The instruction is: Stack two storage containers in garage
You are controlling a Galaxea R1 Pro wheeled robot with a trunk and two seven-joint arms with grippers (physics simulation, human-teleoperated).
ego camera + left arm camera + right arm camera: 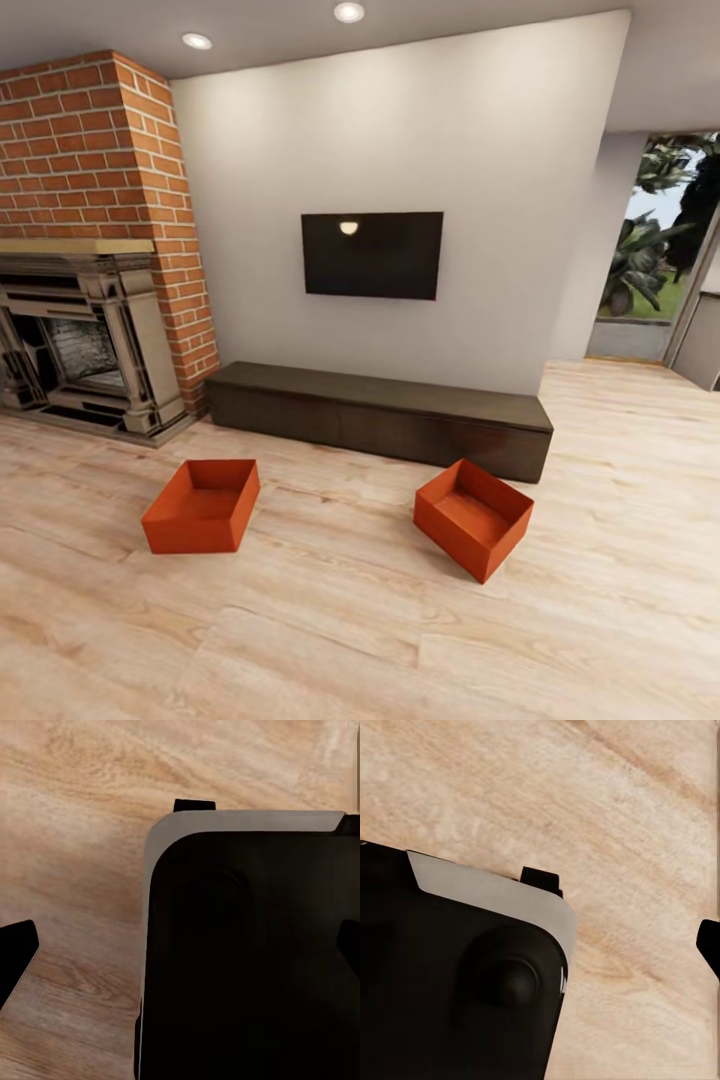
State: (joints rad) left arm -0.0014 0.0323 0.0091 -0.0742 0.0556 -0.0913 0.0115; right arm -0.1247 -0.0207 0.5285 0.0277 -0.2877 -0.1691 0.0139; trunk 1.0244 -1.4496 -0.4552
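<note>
Two orange-red open-top storage containers stand on the light wood floor of the living room in the head view. One container [201, 505] lies to the left, near the fireplace. The other container [473, 517] sits to the right, turned at an angle, in front of the cabinet's right end. In the left wrist view my left gripper [180, 949] is open, its dark fingertips [16, 954] far apart above the wood floor and my own dark base [247, 960]. In the right wrist view my right gripper [540, 945] also looks open, with one fingertip [709, 942] at the frame's edge.
A long dark low cabinet [380, 418] runs along the white wall under a wall TV [372, 254]. A brick fireplace [85, 260] stands at the left. An opening with plants [660, 240] lies at the far right. Open plank floor [350, 620] stretches between me and the containers.
</note>
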